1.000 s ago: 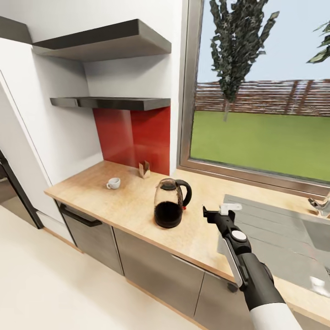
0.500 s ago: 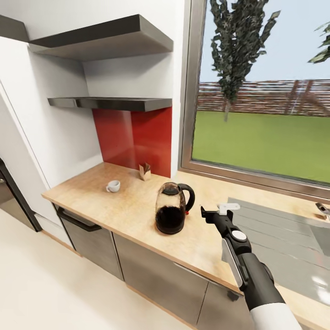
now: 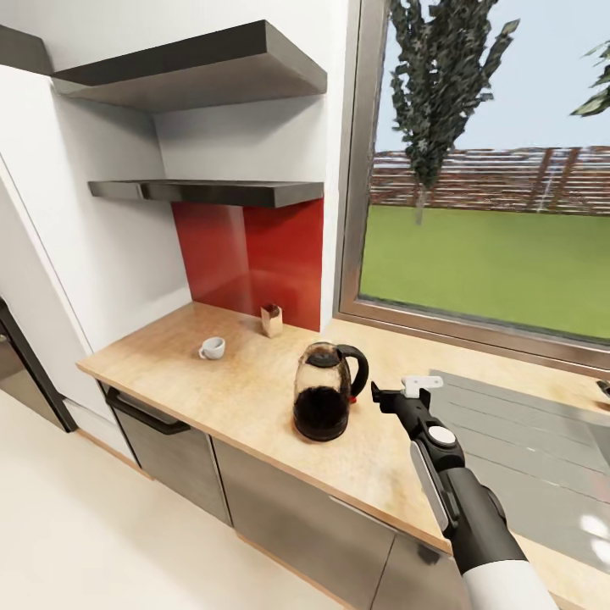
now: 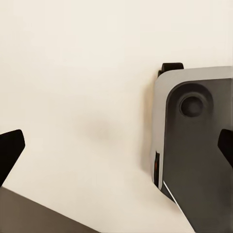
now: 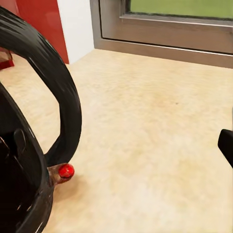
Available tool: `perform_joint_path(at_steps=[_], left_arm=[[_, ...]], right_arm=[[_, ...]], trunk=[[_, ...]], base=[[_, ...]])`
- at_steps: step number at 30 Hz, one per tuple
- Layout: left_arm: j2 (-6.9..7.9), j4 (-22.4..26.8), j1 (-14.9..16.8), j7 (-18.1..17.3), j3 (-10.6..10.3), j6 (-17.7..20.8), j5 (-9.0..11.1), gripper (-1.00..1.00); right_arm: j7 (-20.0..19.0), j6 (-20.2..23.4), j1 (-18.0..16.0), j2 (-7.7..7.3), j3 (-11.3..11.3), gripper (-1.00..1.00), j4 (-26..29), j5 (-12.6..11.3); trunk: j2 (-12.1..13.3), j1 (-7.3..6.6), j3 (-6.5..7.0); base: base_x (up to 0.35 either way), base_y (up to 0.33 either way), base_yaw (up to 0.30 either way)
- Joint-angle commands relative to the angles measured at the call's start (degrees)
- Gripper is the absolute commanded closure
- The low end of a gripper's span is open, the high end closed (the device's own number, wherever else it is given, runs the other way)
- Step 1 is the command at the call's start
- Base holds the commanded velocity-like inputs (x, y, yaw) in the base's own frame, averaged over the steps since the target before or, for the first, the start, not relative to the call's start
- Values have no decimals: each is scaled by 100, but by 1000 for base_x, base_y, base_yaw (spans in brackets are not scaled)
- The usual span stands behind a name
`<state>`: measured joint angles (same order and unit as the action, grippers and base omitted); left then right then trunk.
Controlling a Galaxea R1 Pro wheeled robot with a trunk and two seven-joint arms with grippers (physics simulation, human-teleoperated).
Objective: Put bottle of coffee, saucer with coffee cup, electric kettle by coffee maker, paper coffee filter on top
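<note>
Standing upright, electric kettle (image 3: 325,390), handle (image 3: 359,370) rightward

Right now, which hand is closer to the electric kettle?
The right hand. It hovers open just beside the electric kettle, on its handle side, not touching. The left hand is away from the countertop, open and pointed at pale floor beside the robot's base.

The worktop (image 3: 246,385) looks like pale, matt wood grain. On it, the electric kettle (image 3: 326,405) has a clear, glossy glass body with a shiny black plastic handle and base. The coffee cup (image 3: 212,347) at centre left looks like smooth white ceramic. Behind them, the backsplash (image 3: 254,254) is glossy red. The shelves (image 3: 203,191) at upper left are matt dark grey.
</note>
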<state>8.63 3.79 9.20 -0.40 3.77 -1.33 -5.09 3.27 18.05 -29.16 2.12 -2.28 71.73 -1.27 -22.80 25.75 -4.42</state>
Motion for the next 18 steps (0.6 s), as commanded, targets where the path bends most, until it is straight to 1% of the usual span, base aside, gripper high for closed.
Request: perform_joint_path(at_steps=[1,7,18], left_arm=[[0,-3,4,-4,39,-12,-54,-100],[-7,-1,5,-5,36,-15,-54,-100],[-9,-3,4,-4,40,-28,-56,-100]], right_arm=[[34,32,-5,-1,-10,-100,8,-14],[33,32,-8,-1,-17,-100,8,-14],[41,32,-5,-1,-14,-100,-5,-14]], trunk=[[-12,4,-13],[-12,4,-13],[-12,4,-13]], base=[[118,39,0],[187,87,0],[37,7,0]])
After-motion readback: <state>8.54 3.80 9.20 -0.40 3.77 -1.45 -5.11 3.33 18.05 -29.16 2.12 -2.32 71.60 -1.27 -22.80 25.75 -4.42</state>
